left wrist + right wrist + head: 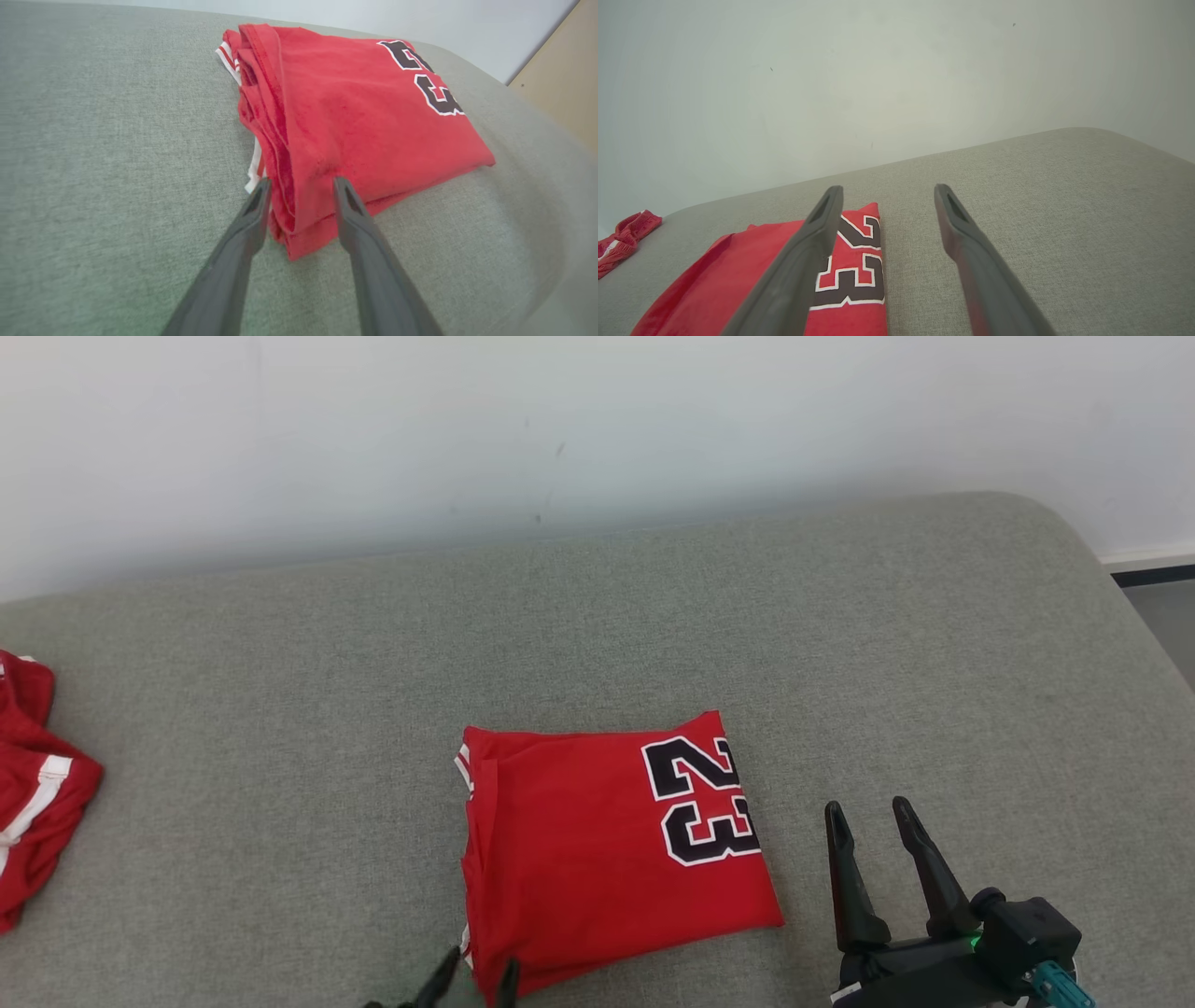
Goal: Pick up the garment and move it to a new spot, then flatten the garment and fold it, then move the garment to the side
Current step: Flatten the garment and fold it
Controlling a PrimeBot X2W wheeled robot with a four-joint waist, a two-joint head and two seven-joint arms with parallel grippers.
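Jersey: a red jersey [579,859] lies folded into a neat, nearly square packet in the near middle of the grey cushion [840,644], flat and at rest.
Number: a black 23 [705,798] with white edging faces up on the packet's right-hand part, turned sideways as I look from the robot's side.
Folded edges: the stacked layers and a bit of white and red trim show along the packet's left side, plain in the left wrist view [364,107].
Left hand: the left hand [481,963] pokes in at the bottom edge of the head view, right at the jersey's near left corner.
Left hand state: its two dark fingers [252,224] stand spread with that corner [299,233] between them. One tip sits just beside the folded edge and the other over the top layer. The cloth looks unsqueezed, so I read the hand [301,182] as released.
Right hand: the right hand [866,805] is off to the jersey's right, near it but apart, above bare cushion.
Right hand state: its fingers are wide apart with nothing between them. In its own wrist view the hand [888,188] points toward the far edge of the cushion, and the jersey [700,284] lies below its left finger.
Other clothing: a second red garment [33,803] with white stripes lies crumpled at the cushion's far left edge, well apart from the folded one.
Backdrop: a plain pale wall [560,429] runs behind the cushion.
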